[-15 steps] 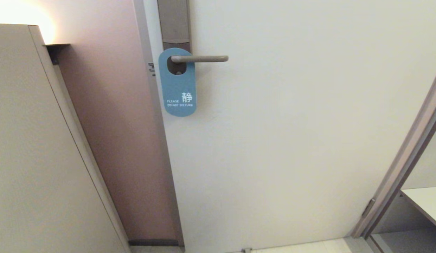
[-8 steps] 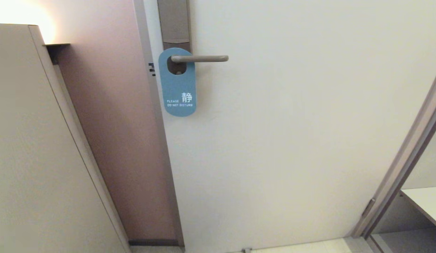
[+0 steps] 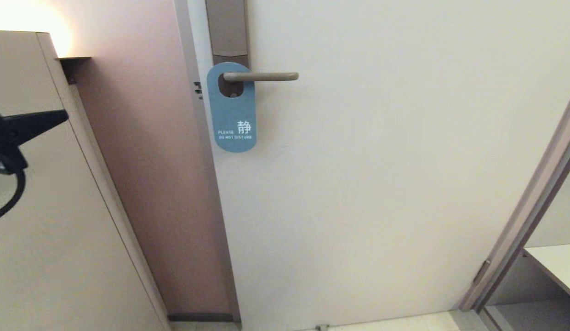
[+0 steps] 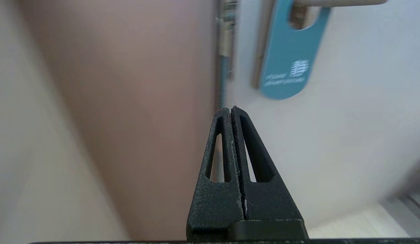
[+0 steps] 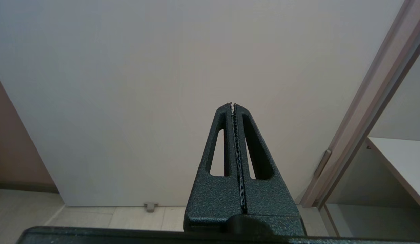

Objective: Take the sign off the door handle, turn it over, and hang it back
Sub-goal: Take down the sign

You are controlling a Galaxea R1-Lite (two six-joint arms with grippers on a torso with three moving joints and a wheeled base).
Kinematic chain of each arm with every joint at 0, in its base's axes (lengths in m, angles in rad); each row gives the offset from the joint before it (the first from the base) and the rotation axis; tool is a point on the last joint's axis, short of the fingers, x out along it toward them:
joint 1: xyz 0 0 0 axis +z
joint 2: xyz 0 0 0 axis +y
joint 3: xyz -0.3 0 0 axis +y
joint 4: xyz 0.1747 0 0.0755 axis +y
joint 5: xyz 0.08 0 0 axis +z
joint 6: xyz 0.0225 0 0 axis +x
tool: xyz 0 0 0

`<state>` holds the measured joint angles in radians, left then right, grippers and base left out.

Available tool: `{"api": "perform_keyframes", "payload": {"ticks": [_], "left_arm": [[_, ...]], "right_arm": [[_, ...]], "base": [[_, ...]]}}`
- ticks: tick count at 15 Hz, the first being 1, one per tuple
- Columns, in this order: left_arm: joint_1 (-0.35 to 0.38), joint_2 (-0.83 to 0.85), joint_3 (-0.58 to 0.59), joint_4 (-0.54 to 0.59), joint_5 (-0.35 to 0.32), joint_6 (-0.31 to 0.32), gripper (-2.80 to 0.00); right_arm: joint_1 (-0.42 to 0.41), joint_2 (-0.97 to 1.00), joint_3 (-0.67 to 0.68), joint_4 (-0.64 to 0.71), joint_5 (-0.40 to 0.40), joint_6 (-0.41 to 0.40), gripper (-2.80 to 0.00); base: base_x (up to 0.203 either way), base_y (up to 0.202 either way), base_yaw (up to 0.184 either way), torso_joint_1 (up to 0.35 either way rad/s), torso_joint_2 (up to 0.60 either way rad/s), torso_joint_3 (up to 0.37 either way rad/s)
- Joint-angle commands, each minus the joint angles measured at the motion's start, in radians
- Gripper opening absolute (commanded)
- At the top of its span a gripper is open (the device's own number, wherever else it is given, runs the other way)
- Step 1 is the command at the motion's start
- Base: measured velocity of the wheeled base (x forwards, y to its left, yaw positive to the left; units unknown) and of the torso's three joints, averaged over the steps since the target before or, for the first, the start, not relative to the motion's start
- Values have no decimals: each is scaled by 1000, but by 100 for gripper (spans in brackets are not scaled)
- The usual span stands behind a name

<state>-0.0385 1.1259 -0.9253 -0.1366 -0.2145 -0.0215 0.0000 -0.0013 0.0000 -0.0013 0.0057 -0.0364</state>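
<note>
The sign (image 3: 232, 110) hangs on the door handle (image 3: 262, 77) with its blue face and white text outward. The handle is a slim beige lever on a grey-brown backplate (image 3: 227, 27). My left gripper (image 3: 59, 117) comes in at the far left of the head view, shut and empty, well left of and lower than the sign. In the left wrist view the left gripper (image 4: 231, 109) points toward the door edge, with the sign (image 4: 288, 64) ahead and to one side. My right gripper (image 5: 232, 105) is shut and empty, low before the door, and is out of the head view.
A beige cabinet (image 3: 37, 207) stands close on the left, with a pinkish wall (image 3: 147, 161) behind it. The white door (image 3: 381, 161) fills the middle. A door frame (image 3: 524, 216) and a white shelf (image 3: 556, 264) are at the right.
My left gripper has come into the head view at the far left edge. The sign and the handle have not moved.
</note>
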Motion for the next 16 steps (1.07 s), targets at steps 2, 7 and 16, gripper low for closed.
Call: {"api": "perform_keyframes", "payload": {"ticks": [2, 7, 16], "left_arm": [[-1, 173, -70, -15, -56, 0, -280], [0, 289, -78, -81, -205, -2, -280], [4, 507, -90, -249, -453, -3, -280]], "right_arm": [[0, 1, 0, 0, 0, 0, -280], [0, 1, 0, 0, 0, 0, -280], [0, 1, 0, 0, 0, 0, -280]], "base": [[0, 0, 0, 0, 0, 0], [0, 0, 0, 0, 0, 0], [0, 0, 0, 0, 0, 0]]}}
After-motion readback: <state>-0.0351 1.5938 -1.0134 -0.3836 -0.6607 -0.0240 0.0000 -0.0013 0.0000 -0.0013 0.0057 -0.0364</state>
